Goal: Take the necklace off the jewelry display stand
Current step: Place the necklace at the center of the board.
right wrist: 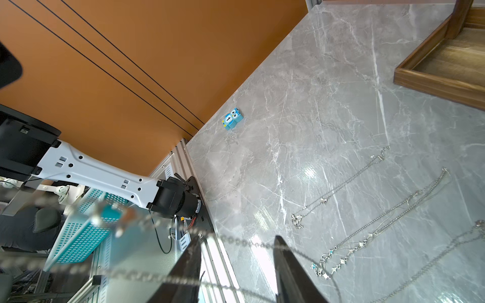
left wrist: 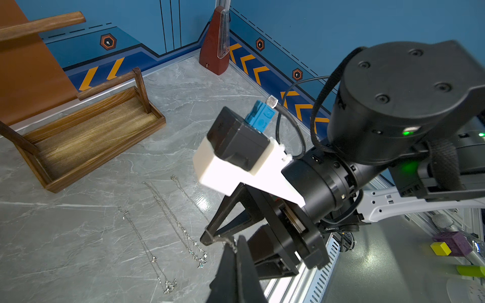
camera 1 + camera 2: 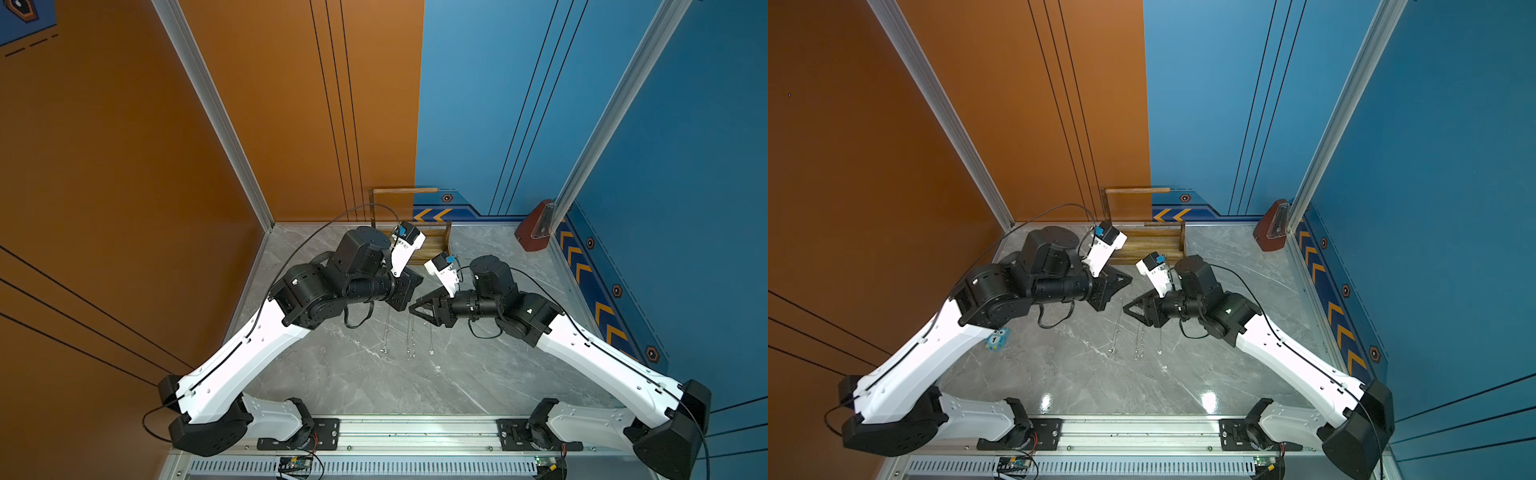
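Left arm (image 3: 232, 365) and right arm (image 3: 602, 357) were bent inward, tips nearly meeting. Left gripper (image 2: 236, 251) was pinched closed; right gripper (image 1: 237, 238) had jaws apart.

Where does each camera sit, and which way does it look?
Top views: high above the base, looking down at the table, the jewelry display stand, the left arm and right arm.
Left wrist: on its arm, faces the right arm and the stand; its shut left gripper shows.
Right wrist: on its arm, faces the left arm and an owl toy; its open right gripper shows.
Shared: all see necklaces on the table.
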{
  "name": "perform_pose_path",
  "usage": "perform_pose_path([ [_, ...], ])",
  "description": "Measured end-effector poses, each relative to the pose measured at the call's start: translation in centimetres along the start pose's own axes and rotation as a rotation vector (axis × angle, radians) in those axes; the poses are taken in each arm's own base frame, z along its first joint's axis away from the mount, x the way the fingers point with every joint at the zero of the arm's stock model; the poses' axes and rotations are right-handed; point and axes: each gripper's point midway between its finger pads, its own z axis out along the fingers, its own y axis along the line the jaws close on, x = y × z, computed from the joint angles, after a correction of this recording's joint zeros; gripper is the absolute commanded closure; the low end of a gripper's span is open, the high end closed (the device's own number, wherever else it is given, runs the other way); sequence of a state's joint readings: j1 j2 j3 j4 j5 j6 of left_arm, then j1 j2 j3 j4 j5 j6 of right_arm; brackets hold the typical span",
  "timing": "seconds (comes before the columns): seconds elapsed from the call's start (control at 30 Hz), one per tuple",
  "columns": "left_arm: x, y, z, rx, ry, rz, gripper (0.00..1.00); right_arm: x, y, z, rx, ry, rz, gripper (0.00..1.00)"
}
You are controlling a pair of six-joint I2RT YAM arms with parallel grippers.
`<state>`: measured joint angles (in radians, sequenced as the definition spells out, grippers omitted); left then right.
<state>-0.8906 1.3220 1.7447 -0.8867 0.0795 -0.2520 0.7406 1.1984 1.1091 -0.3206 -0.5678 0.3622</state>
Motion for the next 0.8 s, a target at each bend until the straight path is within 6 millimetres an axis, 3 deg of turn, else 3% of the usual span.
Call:
perform_pose_path([
  [0.8,0.12,-0.42,0.04,0.025,0.007,-0.011,1.0,0.88,-1.04,0.18,0.034,0.009,0.005,0.64],
])
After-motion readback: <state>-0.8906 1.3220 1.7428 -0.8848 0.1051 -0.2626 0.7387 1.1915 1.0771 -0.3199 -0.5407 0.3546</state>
